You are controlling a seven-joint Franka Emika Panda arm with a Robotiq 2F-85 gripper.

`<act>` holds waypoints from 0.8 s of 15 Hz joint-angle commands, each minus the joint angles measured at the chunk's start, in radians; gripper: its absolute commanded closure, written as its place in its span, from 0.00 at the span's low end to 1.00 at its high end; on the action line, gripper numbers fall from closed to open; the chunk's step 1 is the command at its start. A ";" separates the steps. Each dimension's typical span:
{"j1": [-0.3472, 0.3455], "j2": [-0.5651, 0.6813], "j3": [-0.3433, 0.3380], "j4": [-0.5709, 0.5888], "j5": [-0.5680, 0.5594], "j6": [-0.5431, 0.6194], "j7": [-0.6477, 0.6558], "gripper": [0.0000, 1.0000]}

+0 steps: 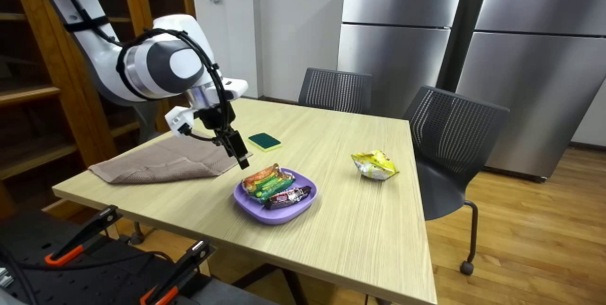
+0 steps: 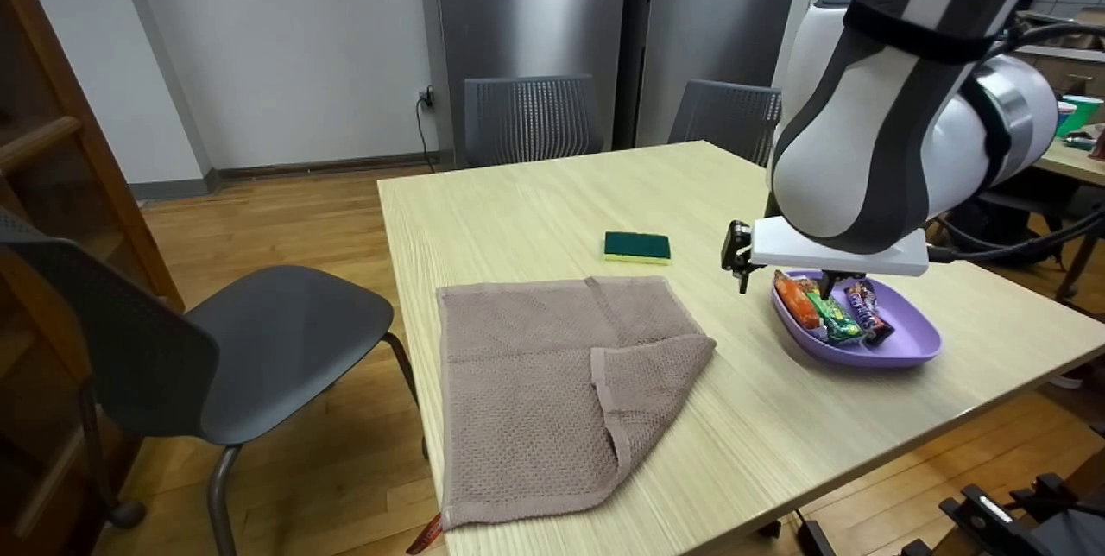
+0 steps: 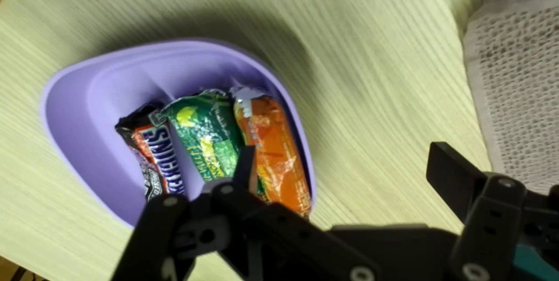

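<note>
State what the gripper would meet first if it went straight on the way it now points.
Probably the orange packet in the dish: in the wrist view one finger of the open gripper overlaps it, the other the table. Depth is unclear, so the green packet or dish itself might come first.

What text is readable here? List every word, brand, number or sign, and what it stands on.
"SNICKERS", lower end less clear: on the dark wrapper.
"CRUNCHY", slightly blurred: on the green wrapper.
"VALLEY", blurred: same green wrapper.
Too small or blurred to read: print on the orange wrapper, the yellow bag and the robot arm.
</note>
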 commanded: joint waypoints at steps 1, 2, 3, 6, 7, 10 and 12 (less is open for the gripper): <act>0.035 -0.055 0.032 -0.014 0.020 -0.039 0.034 0.00; 0.043 -0.060 0.045 -0.010 0.019 -0.045 0.044 0.00; 0.045 -0.063 0.059 -0.007 0.016 -0.047 0.052 0.00; 0.071 -0.064 0.086 0.009 0.007 -0.060 0.081 0.00; 0.075 -0.066 0.097 0.015 0.004 -0.064 0.086 0.00; 0.091 -0.064 0.126 0.037 -0.006 -0.076 0.107 0.00; 0.102 -0.058 0.143 0.055 -0.012 -0.084 0.119 0.00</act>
